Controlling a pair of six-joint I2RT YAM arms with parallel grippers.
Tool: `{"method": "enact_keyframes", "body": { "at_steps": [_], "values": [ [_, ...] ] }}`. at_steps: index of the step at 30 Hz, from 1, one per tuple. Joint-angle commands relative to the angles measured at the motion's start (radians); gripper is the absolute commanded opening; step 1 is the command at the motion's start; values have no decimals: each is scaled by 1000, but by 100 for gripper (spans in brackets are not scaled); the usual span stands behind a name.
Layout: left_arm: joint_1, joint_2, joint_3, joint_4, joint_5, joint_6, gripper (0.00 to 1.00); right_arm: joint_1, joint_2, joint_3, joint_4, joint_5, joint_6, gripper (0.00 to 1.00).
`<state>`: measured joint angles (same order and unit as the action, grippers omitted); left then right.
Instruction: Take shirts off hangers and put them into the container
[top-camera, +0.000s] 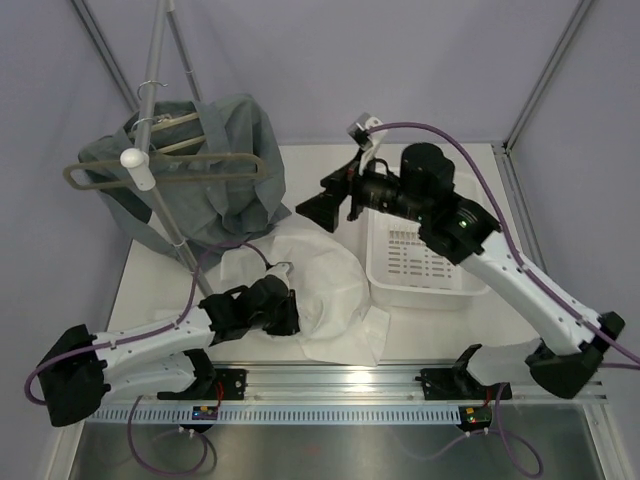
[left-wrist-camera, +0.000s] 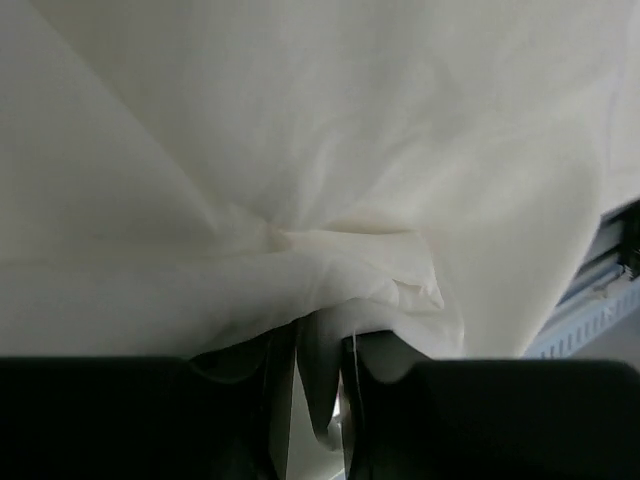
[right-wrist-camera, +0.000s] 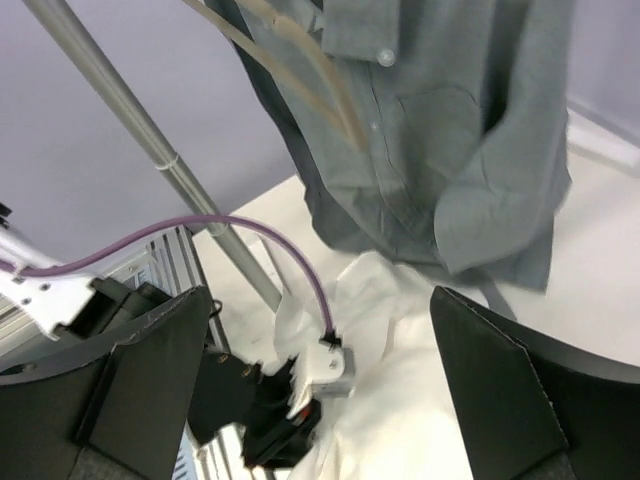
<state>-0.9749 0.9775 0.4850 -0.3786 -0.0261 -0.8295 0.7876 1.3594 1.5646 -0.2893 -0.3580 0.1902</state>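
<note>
Overhead, at the far left, the grey-green shirt (top-camera: 235, 150) hangs on a light-wood hanger (right-wrist-camera: 320, 80). The hanger hangs from a slanting metal pole (top-camera: 160, 60). The shirt's lower folds come down to the desk (top-camera: 440, 340) at the far-left corner, and it is well apart from the container.

To the right of it, nearer the arms, the white shirt (top-camera: 330, 280) lies crumpled on the desk in a broad heap, off any hanger. The left arm reaches low across the near side to the shirt's left edge. The left hand (left-wrist-camera: 320, 370) is nearly closed, and its dark fingers (left-wrist-camera: 470, 420) have a thin fold of the white cloth caught in the narrow gap between them. The rest of the cloth billows over and beyond the fingers.

Further right and higher, the right arm is raised above the desk. The right hand (top-camera: 338, 203) is spread wide with nothing in it, above the far edge of the white shirt and facing left towards the hanging one.

At the right, the container (top-camera: 425, 296) stands upright on the desk. Its slotted base is bare, and the white shirt's right edge lies just beside its left wall.
</note>
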Motion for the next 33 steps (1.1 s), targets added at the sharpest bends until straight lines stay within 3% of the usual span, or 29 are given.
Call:
{"method": "enact_keyframes", "body": {
  "at_steps": [1,3,4,5,6,10,13,20,22,26,33],
  "values": [
    [-18,137,58,109,-107,-33,30,-2,-209,-121,-66,131,72,99],
    [-65,194,125,98,-188,-16,51,1,-316,-167,-92,110,91,99],
    [-91,214,153,86,-299,-5,60,2,-350,-208,-120,105,92,99],
    [-147,248,199,89,-355,24,77,2,-383,-228,-132,106,100,99],
    [-174,260,220,89,-444,33,82,5,-446,-245,-146,109,103,100],
    [-255,273,293,112,-543,62,98,5,-577,-308,-233,134,109,99],
    [-266,296,351,84,-572,75,99,4,-664,-333,-267,140,120,99],
    [-225,536,677,-253,-785,73,99,4,-779,-350,-330,136,132,99],
    [-174,596,731,-316,-746,66,99,4,-802,-348,-359,140,134,100],
    [-12,615,673,-194,-546,112,99,4,-861,-331,-398,149,135,99],
    [45,737,718,-241,-491,107,99,4,-927,-301,-447,148,115,99]
  ]
}}
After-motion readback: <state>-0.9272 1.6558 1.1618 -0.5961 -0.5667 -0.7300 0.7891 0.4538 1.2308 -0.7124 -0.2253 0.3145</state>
